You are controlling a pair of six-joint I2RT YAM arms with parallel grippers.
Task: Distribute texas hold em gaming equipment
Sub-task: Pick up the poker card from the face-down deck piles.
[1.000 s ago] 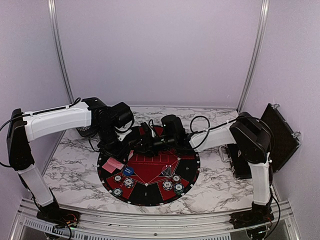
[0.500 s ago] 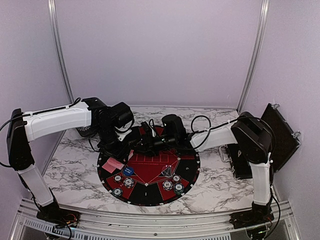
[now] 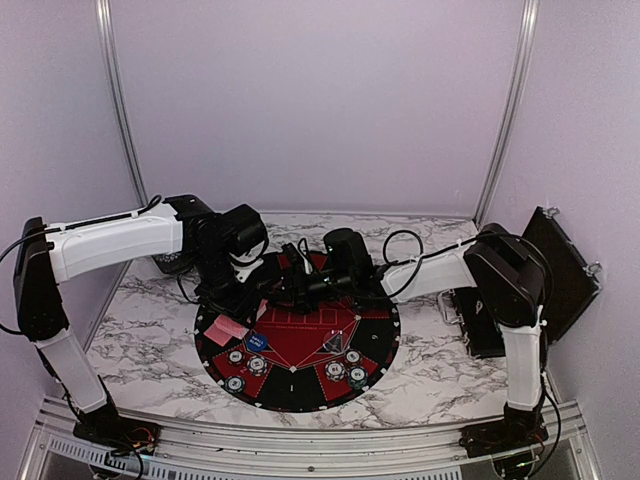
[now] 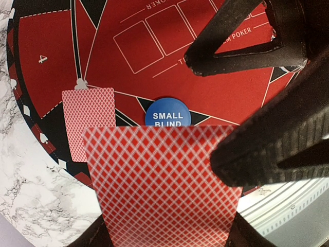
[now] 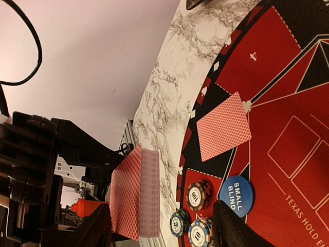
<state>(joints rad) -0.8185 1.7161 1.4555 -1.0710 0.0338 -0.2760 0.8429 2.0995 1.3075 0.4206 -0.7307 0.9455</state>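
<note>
Left fingers point(image 4: 93, 239) pinch red-backed deck point(image 4: 164, 175), seemingly by its sides. Right fingers point(image 5: 234, 231) spread, empty. Cards thin, light, slick, bendy: peel top one by free edge.

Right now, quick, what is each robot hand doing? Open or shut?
Left gripper: closed on the deck of red-backed cards.
Right gripper: open, holding nothing.

Left arm point(image 3: 110, 240), right arm point(image 3: 430, 275) crowd mat point(image 3: 300, 392) far half; near chips point(image 3: 258, 365) unobstructed.
</note>
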